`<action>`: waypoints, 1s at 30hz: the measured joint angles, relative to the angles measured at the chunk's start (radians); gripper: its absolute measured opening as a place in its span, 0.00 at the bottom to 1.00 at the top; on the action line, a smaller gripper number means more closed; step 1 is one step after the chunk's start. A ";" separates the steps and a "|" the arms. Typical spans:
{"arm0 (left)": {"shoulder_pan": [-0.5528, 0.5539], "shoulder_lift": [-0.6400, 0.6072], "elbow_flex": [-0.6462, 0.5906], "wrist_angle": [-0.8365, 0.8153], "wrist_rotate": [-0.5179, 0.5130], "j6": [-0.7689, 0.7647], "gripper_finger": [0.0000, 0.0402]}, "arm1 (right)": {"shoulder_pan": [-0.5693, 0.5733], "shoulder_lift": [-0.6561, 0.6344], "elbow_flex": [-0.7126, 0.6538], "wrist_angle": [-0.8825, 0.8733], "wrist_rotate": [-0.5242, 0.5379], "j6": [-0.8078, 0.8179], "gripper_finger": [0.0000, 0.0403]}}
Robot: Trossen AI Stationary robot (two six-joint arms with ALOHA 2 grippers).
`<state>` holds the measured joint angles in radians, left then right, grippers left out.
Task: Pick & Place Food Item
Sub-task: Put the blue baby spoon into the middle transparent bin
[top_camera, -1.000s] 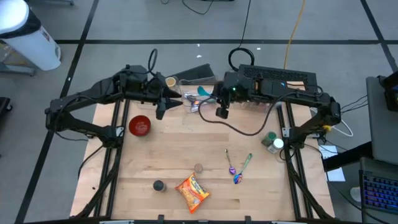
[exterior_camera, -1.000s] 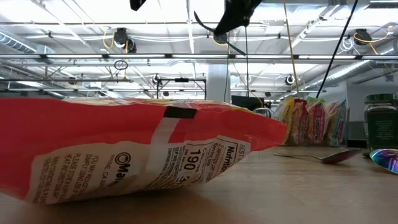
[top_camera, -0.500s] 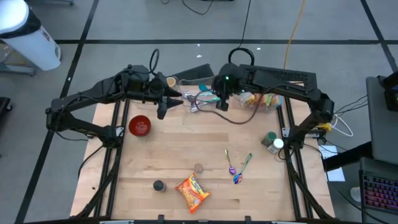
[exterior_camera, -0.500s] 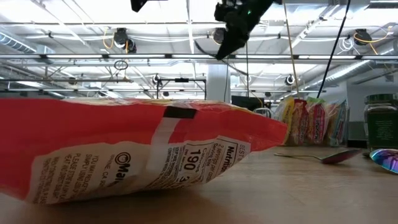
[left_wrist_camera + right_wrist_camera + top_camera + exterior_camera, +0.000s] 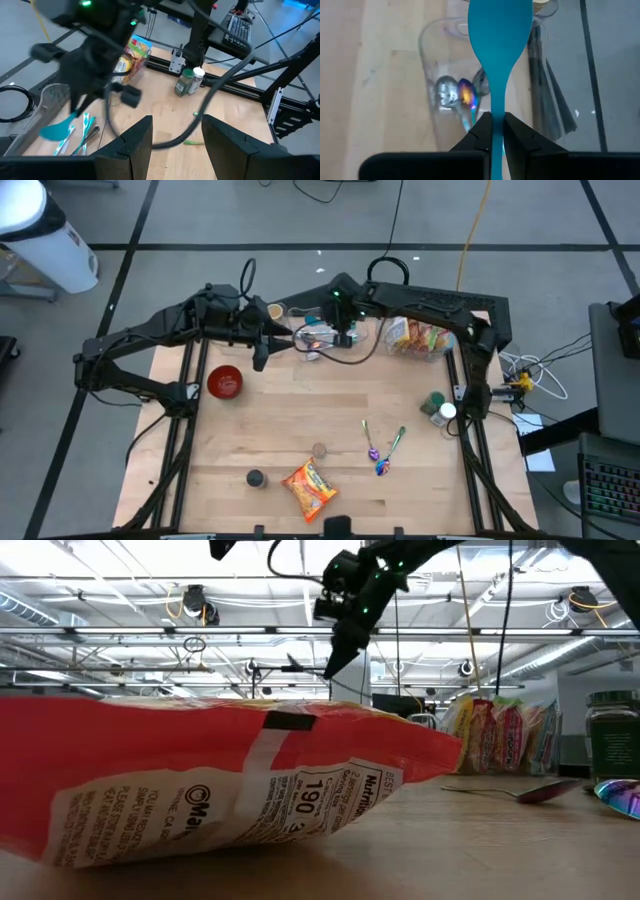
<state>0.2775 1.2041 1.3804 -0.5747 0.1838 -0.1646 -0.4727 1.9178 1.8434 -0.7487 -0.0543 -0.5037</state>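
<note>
Teal spatula (image 5: 497, 30) clamped in right hand (image 5: 492, 131), left hand (image 5: 172, 137) apart, empty.

The red snack bag (image 5: 220, 785) lying close to the low camera is showing "190" and "Nutrition" in black on its white panel. Nearby small print is reading "Mail", cut off; the rest is staying too small to read.

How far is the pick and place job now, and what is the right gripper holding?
Done: nothing clearly; the orange snack bag lies flat at the table's near edge, untouched. In hand: the right gripper is shut on a teal spatula, held over a clear container of utensils at the far edge. The left gripper hangs open and empty nearby. Left: picking and placing any food item.
</note>
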 joint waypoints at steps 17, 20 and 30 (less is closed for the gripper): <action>0.000 -0.008 0.001 0.003 0.034 -0.040 0.44 | -0.079 0.215 0.090 0.022 -0.031 -0.122 0.03; 0.000 -0.008 0.001 0.003 0.024 -0.040 0.44 | -0.078 0.237 0.090 0.016 -0.055 -0.122 0.03; 0.000 -0.008 0.001 0.003 0.024 -0.059 0.44 | -0.057 0.292 0.084 -0.004 -0.056 -0.131 0.03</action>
<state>0.2775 1.1957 1.3811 -0.5720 0.2081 -0.2232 -0.5295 2.2096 1.9271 -0.7531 -0.1103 -0.6344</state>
